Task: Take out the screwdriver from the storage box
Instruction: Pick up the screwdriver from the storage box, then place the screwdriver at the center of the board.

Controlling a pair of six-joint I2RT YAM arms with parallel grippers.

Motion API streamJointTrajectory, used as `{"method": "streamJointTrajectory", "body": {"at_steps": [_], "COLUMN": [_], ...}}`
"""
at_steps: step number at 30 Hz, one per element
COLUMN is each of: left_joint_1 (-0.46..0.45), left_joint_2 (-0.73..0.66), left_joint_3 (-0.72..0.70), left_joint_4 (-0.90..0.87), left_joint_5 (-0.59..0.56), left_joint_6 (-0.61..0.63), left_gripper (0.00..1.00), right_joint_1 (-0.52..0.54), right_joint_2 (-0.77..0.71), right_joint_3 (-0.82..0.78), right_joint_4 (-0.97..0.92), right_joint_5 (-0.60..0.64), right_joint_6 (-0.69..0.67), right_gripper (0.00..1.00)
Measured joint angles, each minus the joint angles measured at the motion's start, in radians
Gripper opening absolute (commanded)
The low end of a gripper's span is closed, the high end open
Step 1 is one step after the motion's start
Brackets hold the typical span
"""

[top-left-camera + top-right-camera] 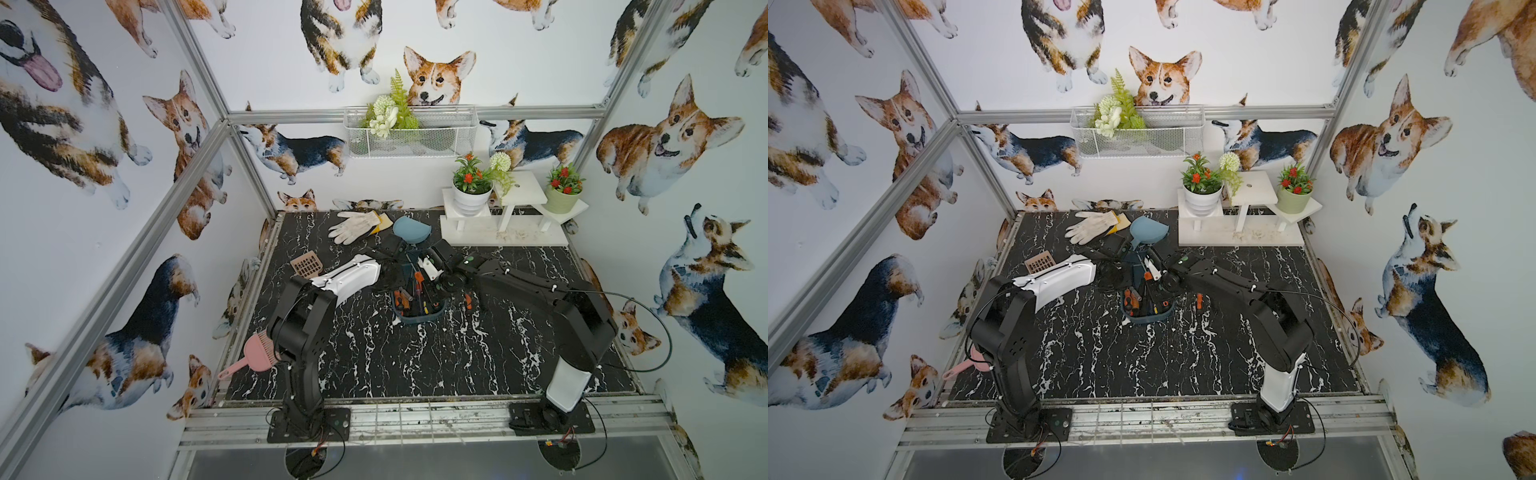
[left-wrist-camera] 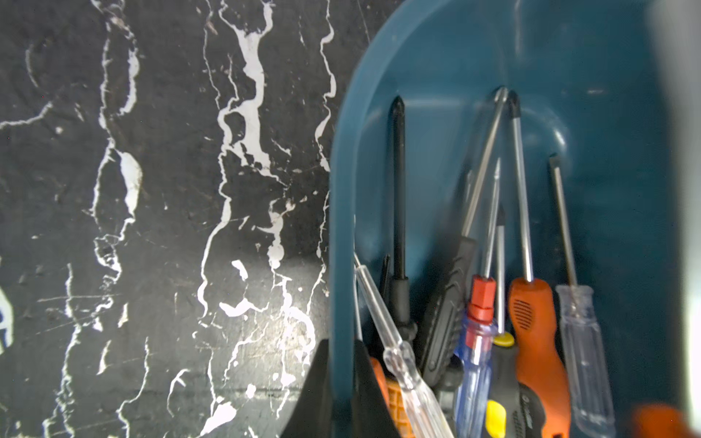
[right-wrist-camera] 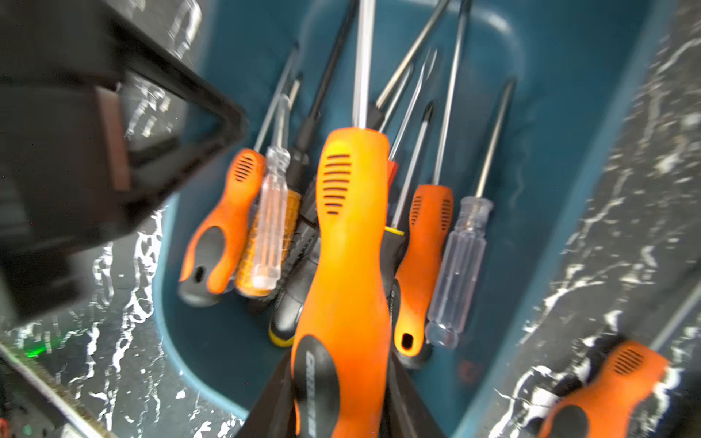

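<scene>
The storage box [image 1: 419, 318] [image 1: 1144, 319] is a dark teal tub in the middle of the black marble table, with several screwdrivers [image 2: 531, 322] lying in it. My left gripper [image 2: 341, 352] is shut on the box's side wall [image 2: 341, 227], one finger inside and one outside. In the right wrist view my right gripper [image 3: 337, 390] is shut on the handle of a big orange-and-black screwdriver [image 3: 349, 227], held above the other tools with its shaft pointing along the box [image 3: 550, 170]. Both top views show the two wrists meeting over the box, with the jaws themselves hidden.
One orange screwdriver [image 1: 468, 300] [image 3: 607, 386] lies on the table just right of the box. Behind the box are a lighter blue dustpan [image 1: 411, 230] and white gloves [image 1: 353, 226]. A brown grid piece [image 1: 306, 266], a pink scoop [image 1: 253, 353] and a white plant stand [image 1: 507, 224] ring the table.
</scene>
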Motion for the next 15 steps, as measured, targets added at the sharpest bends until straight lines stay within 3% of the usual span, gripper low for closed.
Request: {"method": "streamJointTrajectory", "body": {"at_steps": [15], "left_joint_1": [0.000], "left_joint_2": [0.009], "left_joint_3": [0.012], "left_joint_4": [-0.018], "left_joint_5": [-0.007], "left_joint_6": [-0.001], "left_gripper": [0.00], "right_joint_1": [-0.038], "right_joint_2": [-0.134], "right_joint_3": [-0.037], "right_joint_4": [0.024], "right_joint_5": [0.001], "right_joint_6": [0.003], "right_gripper": [0.00]}}
